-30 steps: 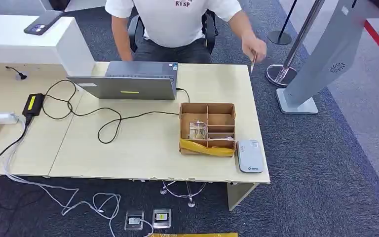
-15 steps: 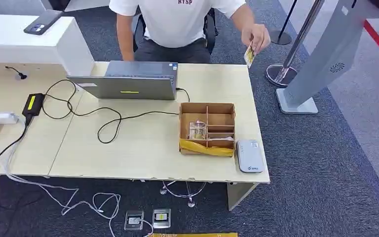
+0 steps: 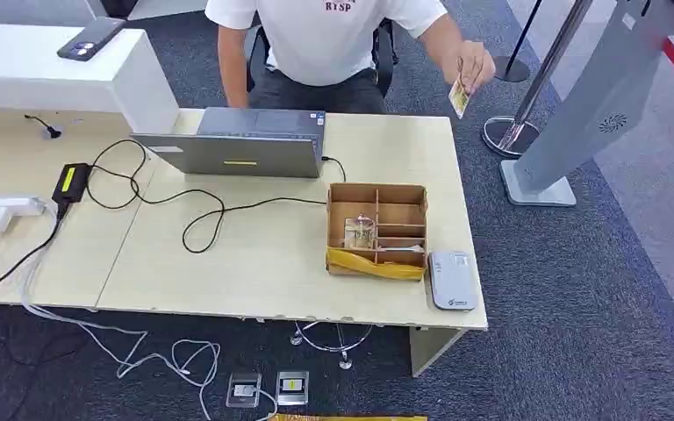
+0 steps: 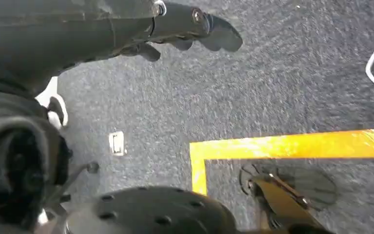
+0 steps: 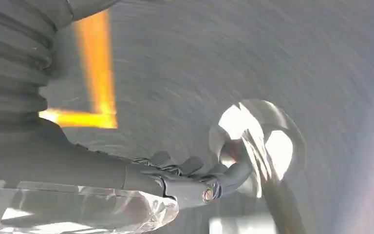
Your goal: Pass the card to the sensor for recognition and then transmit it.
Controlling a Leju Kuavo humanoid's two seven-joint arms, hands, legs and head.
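You have a pale wood table (image 3: 254, 272) on dark blue-grey carpet (image 3: 597, 333), a brown cardboard box (image 3: 377, 230) with a yellow strip along its front, a grey laptop (image 3: 237, 153), a white sensor (image 3: 453, 279), black cables (image 3: 202, 219), and yellow floor tape (image 4: 292, 145).

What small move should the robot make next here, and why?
Probably raise the right hand toward the card. A person's hand holds it up past the desk's far right corner, while both robot hands hang over the carpet holding nothing; the reader waits on the desk.
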